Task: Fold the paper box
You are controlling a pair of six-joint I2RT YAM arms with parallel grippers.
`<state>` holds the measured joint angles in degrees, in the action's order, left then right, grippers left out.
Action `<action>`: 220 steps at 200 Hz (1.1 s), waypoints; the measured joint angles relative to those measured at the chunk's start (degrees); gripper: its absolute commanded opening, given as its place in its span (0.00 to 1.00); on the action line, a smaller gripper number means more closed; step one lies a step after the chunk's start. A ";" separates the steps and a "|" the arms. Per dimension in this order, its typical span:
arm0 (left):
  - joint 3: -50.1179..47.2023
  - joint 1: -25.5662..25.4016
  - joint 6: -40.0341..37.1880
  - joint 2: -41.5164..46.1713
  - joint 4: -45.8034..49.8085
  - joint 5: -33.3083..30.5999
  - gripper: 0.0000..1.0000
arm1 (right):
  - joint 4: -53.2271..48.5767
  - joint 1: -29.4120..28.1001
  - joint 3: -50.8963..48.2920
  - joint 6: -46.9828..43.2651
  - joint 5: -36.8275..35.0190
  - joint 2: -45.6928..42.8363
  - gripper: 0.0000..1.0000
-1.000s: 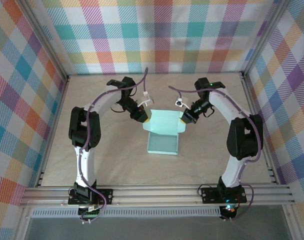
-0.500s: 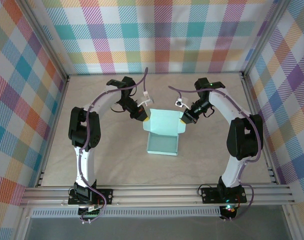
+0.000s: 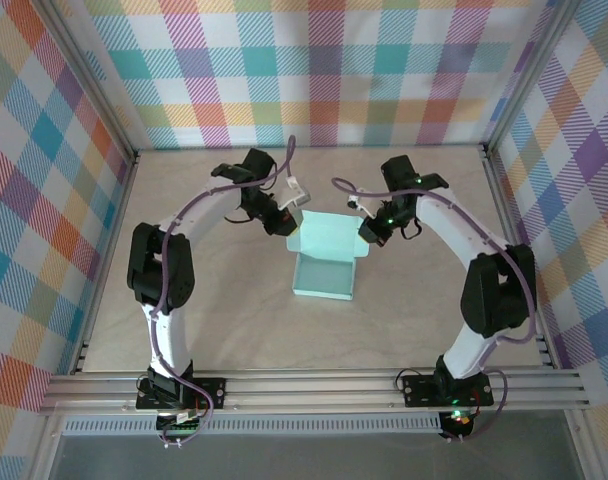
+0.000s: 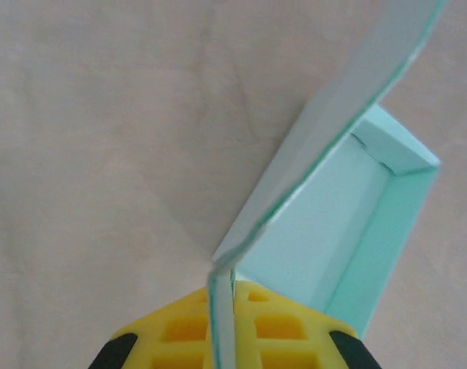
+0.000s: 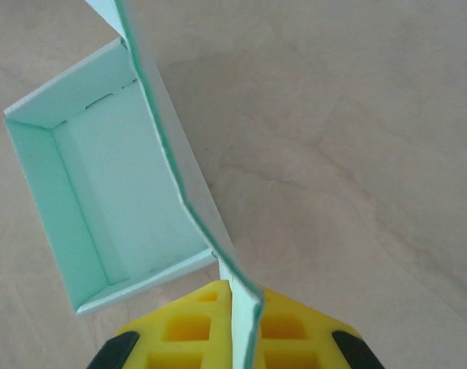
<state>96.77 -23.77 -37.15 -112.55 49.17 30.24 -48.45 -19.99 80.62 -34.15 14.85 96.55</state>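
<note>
Paper box point(image 3: 324, 272) sits mid-frame, tray formed and lid raised; my left gripper point(image 3: 291, 222) and right gripper point(image 3: 368, 231) each pinch a lid corner, so next I'd lower both together to close it.

Soft, even light fills the overhead view, bright but without glare, and the arms point(image 3: 199, 215) cast only faint, diffuse shadows on the beige table point(image 3: 234, 330). Straight frame rails bow slightly towards that picture's edges. In both wrist views the paper box point(image 4: 333, 223) is evenly lit and lays a pale grey shadow on the table beside it, while its card edge nearest the lens looks a little soft.
</note>
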 measured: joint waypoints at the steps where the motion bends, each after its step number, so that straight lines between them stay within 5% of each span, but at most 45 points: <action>1: 0.00 -0.04 0.17 0.04 -0.11 -0.22 0.00 | 0.15 -0.07 -0.09 0.13 -0.15 -0.11 0.00; 51: 2.16 -5.33 16.41 0.28 -4.87 -17.97 0.00 | 7.63 -5.20 -4.61 17.20 -10.67 -4.81 0.00; 119: -1.40 -11.04 42.03 1.81 -14.69 -28.26 0.00 | 20.17 -6.36 -10.40 39.76 -24.46 -6.71 0.00; 220: -11.26 -17.92 53.09 5.05 -29.70 -44.65 0.00 | 42.03 -9.90 -22.03 55.28 -39.39 -8.76 0.00</action>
<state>85.52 -41.69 15.94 -107.50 19.46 -14.41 -6.42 -29.89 58.59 21.12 -24.53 87.79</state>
